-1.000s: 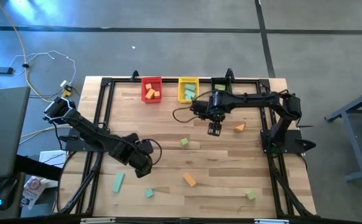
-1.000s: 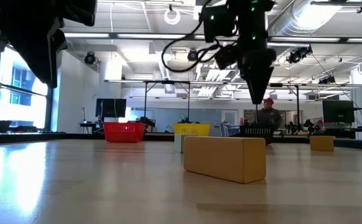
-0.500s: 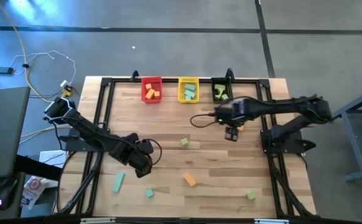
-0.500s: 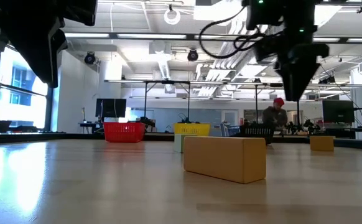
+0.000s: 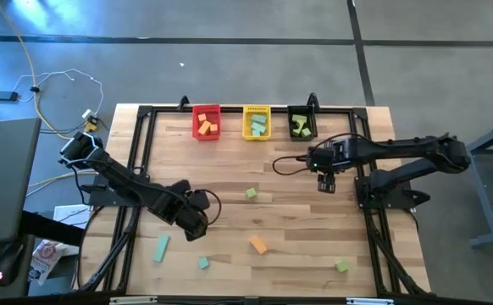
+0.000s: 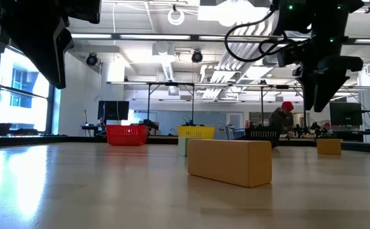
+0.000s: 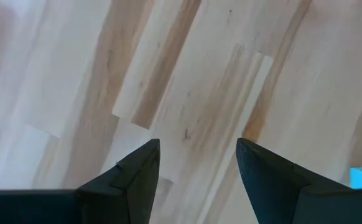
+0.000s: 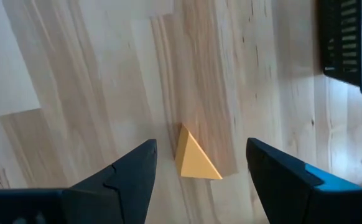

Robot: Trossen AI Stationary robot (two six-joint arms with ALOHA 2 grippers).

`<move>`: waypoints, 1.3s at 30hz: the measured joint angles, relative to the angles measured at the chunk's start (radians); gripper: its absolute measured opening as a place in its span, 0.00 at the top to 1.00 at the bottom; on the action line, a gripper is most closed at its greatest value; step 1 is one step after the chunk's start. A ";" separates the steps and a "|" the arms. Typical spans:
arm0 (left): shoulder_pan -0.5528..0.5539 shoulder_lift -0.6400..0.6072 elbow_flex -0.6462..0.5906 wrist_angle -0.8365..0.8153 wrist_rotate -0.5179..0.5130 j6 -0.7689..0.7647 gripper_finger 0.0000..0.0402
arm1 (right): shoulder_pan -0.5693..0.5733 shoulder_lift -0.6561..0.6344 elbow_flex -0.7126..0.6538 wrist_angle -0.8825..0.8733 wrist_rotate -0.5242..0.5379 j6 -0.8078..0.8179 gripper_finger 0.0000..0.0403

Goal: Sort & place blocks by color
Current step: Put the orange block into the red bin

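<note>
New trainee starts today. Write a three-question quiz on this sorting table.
1. True or false: the right gripper is open above an orange triangular block.
2. Which bin holds orange blocks: A red, B yellow, C black?
3. Fill in: the left gripper is open over bare ____.

Key: 1 true; 2 A; 3 wood.
</note>
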 joint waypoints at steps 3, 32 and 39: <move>0.004 0.000 0.000 0.000 -0.030 0.026 0.51 | -0.010 0.015 0.000 0.000 0.001 0.003 0.42; 0.202 0.000 0.000 0.002 -0.049 0.315 0.51 | -0.067 0.457 0.000 -0.011 0.034 0.014 0.42; 0.229 0.000 0.000 0.002 -0.049 0.334 0.51 | -0.067 0.482 0.004 -0.016 0.047 0.028 0.44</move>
